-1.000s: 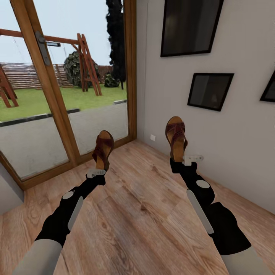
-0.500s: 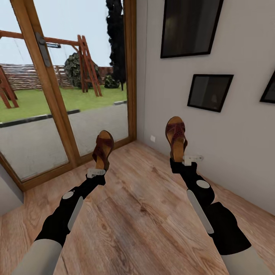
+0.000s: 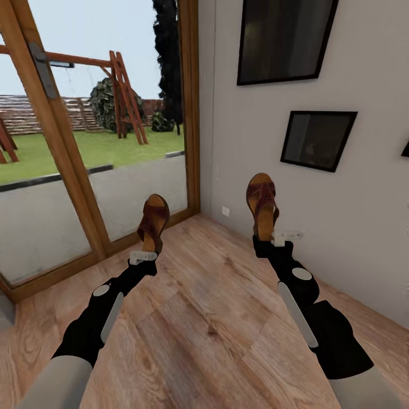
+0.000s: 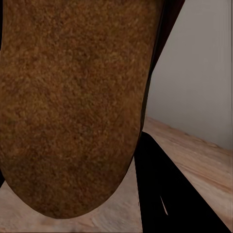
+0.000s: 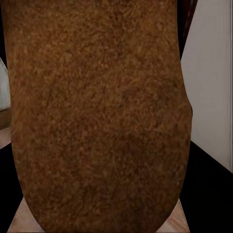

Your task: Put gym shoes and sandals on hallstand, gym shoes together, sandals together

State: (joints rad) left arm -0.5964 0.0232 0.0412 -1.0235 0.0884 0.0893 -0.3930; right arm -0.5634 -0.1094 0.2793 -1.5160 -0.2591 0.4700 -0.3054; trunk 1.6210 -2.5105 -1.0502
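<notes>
Each arm holds one dark brown sandal up off the corridor floor (image 3: 204,318). My left gripper (image 3: 146,254) is shut on the heel of the left sandal (image 3: 154,221), which points up and away. The right sandal (image 3: 262,205) stands upright with my right gripper (image 3: 271,238) shut on its heel. Up close, the tan insole of the left sandal (image 4: 73,107) covers most of the left wrist view, and the insole of the right sandal (image 5: 97,116) does the same in the right wrist view. The gym shoes and the hallstand are out of view.
A glass door with a wooden frame (image 3: 68,165) stands ahead on the left, with a garden behind it. A grey wall (image 3: 341,216) with dark framed pictures (image 3: 316,140) runs along the right, meeting the door at a corner.
The whole view has shifted: door frame and garden slid left, wall pictures moved slightly right, so the camera moved forward. Both grippers and their sandals keep their places in the picture.
</notes>
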